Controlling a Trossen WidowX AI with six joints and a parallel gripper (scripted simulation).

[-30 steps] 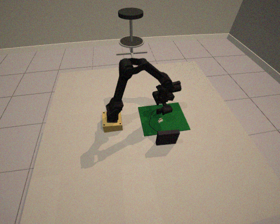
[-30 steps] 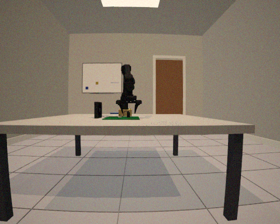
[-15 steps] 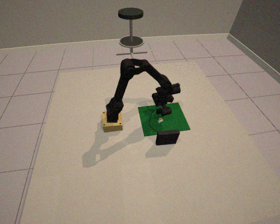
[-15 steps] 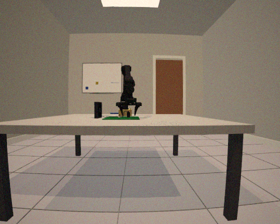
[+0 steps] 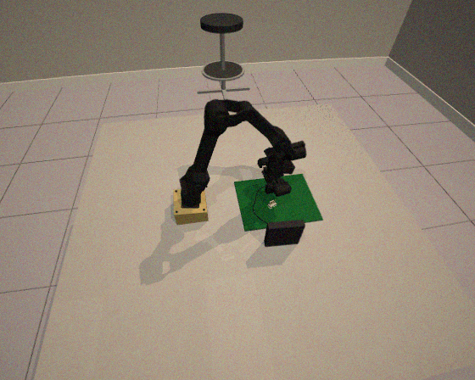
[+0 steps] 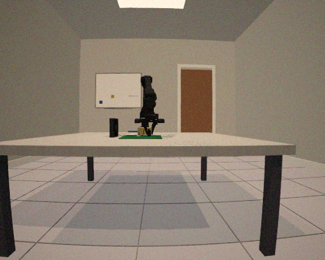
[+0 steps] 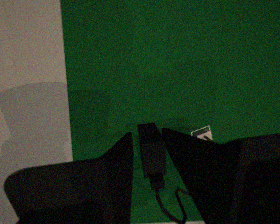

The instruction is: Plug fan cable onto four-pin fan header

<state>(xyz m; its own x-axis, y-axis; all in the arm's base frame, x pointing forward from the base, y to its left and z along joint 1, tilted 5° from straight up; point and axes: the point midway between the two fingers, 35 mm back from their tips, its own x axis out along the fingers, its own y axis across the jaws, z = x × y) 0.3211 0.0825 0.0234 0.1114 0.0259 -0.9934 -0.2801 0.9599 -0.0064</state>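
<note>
The green board lies flat on the table. The black plug is low over the board, between my fingers in the wrist view. Its thin cable curves across the board to the dark fan block. My gripper is partly open, its fingers close around the plug. A narrow green gap shows between the left finger and the plug; contact at the right finger is unclear. The small white-outlined header is just right of the right fingertip in the wrist view.
The arm's yellow base block stands on the table left of the board in the top view. The fan block stands upright at the board's near edge there. A stool stands on the floor beyond the table.
</note>
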